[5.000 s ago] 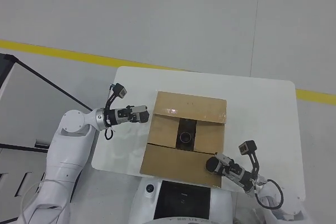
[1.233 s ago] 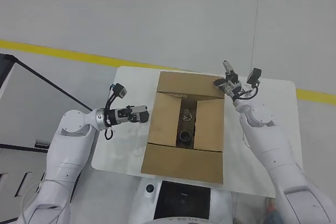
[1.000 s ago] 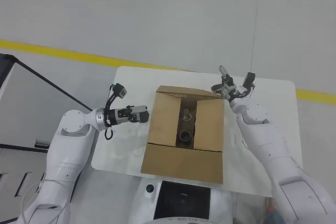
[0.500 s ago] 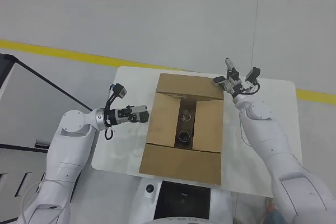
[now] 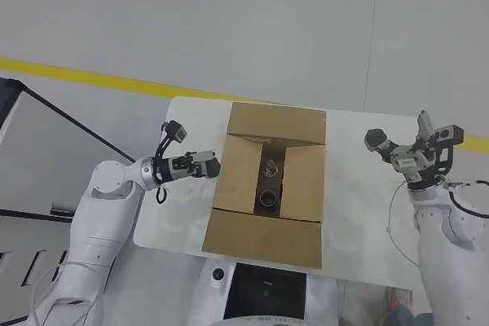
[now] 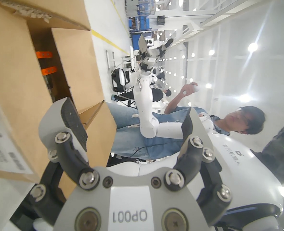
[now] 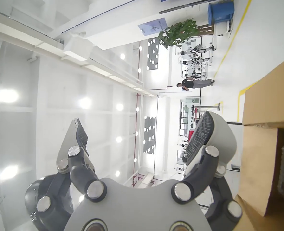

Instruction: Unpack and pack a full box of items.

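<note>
Saw one white table point(image 5: 375, 163) bearing at its middle one brown cardboard box point(image 5: 240, 171), end flaps folded out, flanked by two grippers, left gripper point(image 6: 130, 114) just beside it, right gripper point(image 7: 142, 131) well apart, both with fingers spread, and two round-topped items point(image 5: 267, 198) in the top gap.

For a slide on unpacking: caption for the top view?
Partly opened cardboard box on white table, flanked by open, empty left gripper and right gripper.

Grey floor point(image 5: 228, 41) with a yellow line point(image 5: 65, 74), under bright ceiling lights point(image 7: 8, 96).
</note>
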`<action>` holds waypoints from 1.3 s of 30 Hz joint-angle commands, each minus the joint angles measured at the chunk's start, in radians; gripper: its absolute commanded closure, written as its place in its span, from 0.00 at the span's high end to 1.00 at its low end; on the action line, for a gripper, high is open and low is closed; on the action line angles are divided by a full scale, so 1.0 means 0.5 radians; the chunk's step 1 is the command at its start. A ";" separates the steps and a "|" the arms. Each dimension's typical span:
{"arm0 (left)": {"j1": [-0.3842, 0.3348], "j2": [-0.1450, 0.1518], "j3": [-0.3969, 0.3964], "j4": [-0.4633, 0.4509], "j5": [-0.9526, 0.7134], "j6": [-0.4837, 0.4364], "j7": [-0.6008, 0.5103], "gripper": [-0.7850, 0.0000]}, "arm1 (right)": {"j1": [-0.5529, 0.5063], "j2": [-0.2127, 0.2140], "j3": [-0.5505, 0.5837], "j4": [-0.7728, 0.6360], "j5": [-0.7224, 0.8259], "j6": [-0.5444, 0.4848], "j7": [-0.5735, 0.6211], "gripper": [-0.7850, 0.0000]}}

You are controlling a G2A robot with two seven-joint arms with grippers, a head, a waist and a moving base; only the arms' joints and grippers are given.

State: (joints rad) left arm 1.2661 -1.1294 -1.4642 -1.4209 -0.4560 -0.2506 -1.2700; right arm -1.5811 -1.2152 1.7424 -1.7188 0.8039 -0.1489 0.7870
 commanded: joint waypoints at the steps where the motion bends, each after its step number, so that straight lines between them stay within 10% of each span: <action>1: -0.013 0.005 -0.007 -0.037 0.024 -0.081 0.001 1.00 | -0.224 -0.003 0.084 -0.116 0.073 -0.021 -0.010 1.00; 18: -0.036 -0.019 0.223 -0.132 0.102 -0.173 0.045 1.00 | -0.435 -0.013 0.087 -0.168 0.128 -0.043 -0.007 1.00; 30: -0.526 -0.207 0.988 0.437 0.123 -0.120 0.333 1.00 | -0.435 -0.013 0.087 -0.168 0.128 -0.043 -0.007 1.00; 39: -0.538 -0.215 1.011 0.468 0.082 -0.092 0.308 1.00 | -0.435 -0.013 0.087 -0.168 0.128 -0.043 -0.007 1.00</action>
State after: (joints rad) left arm 0.9974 -1.2369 -0.9591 -1.1873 -0.4146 -0.2966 -1.1161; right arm -1.7983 -1.2216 1.7858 -1.8027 0.8679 -0.1703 0.7833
